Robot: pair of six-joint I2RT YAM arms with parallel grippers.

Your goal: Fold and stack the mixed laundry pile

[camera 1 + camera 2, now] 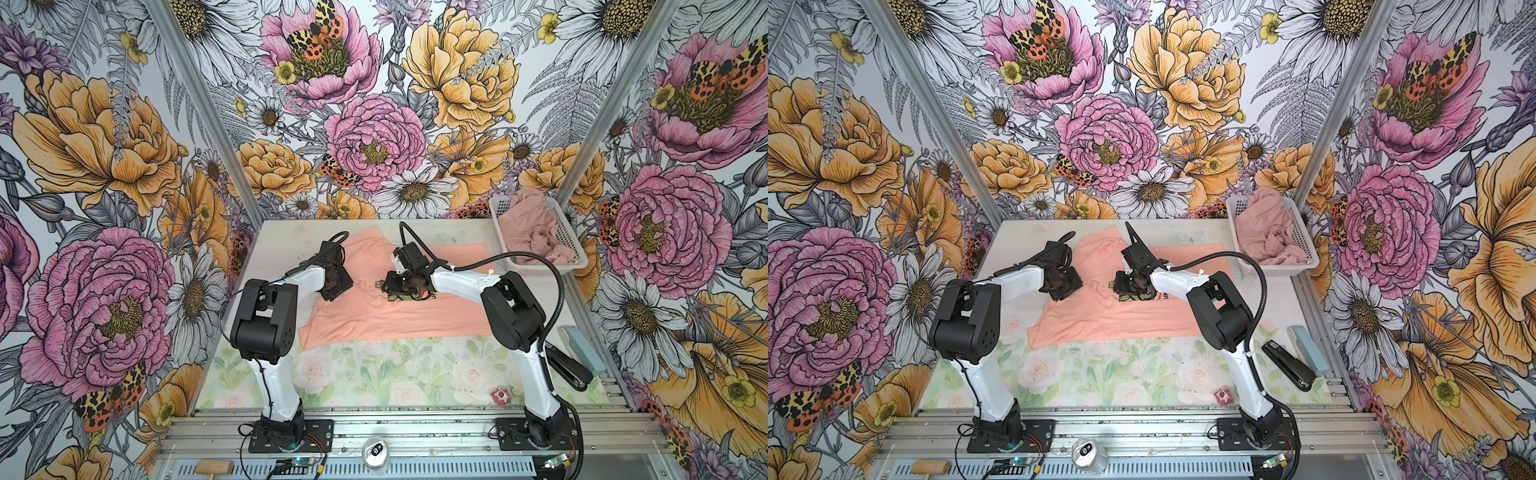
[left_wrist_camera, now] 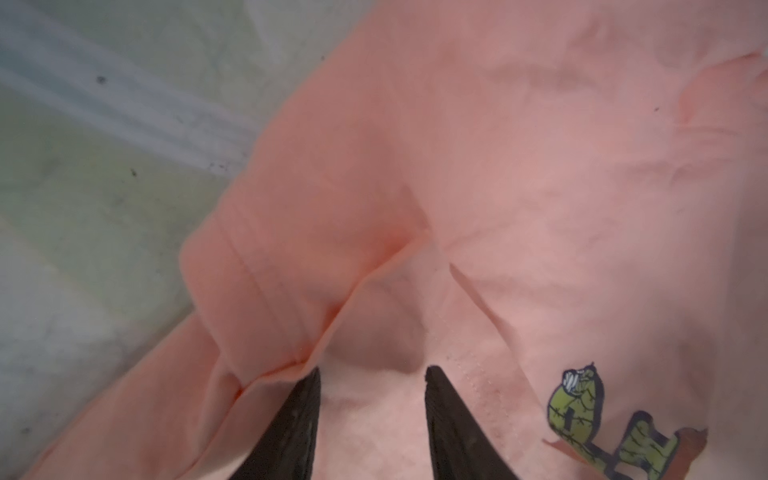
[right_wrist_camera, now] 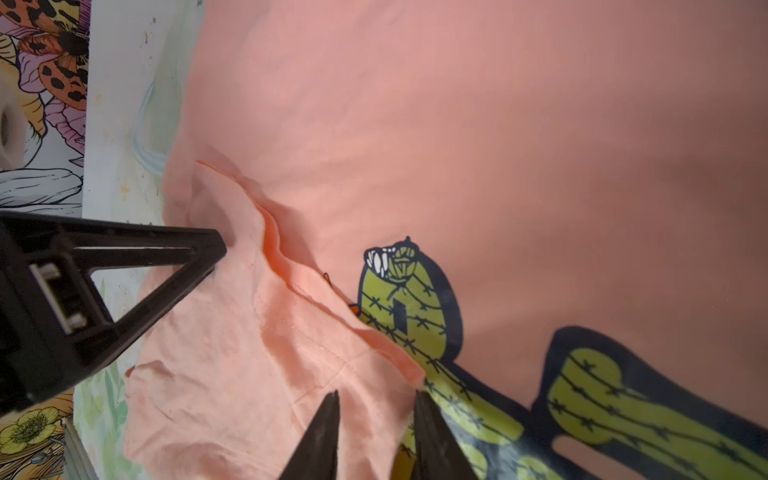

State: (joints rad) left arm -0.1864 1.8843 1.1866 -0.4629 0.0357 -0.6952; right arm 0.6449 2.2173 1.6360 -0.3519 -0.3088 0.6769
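Observation:
The peach-orange T-shirt [image 1: 395, 320] [image 1: 1100, 324] lies spread on the table, and a flap is folded over part of its green cactus graphic [image 3: 403, 299] [image 2: 577, 411]. My left gripper [image 1: 332, 291] [image 2: 372, 372] points down on the shirt's left part. A bright hump of cloth is bunched between its jaws. My right gripper [image 1: 388, 286] [image 3: 376, 392] is at the graphic, its jaws closed in on the flap's edge. The left gripper [image 3: 220, 245] also shows in the right wrist view, with its tip on puckered cloth. The dusty-pink garment [image 1: 528, 232] [image 1: 1262, 237] is crumpled in the white basket [image 1: 571, 245].
The basket stands at the table's back right corner. A black stapler [image 1: 567, 368] and a blue-grey case [image 1: 582, 349] lie at the right edge. A small red item [image 1: 500, 395] sits near the front, and a can [image 1: 376, 453] and a wooden mallet [image 1: 214, 467] lie on the front rail.

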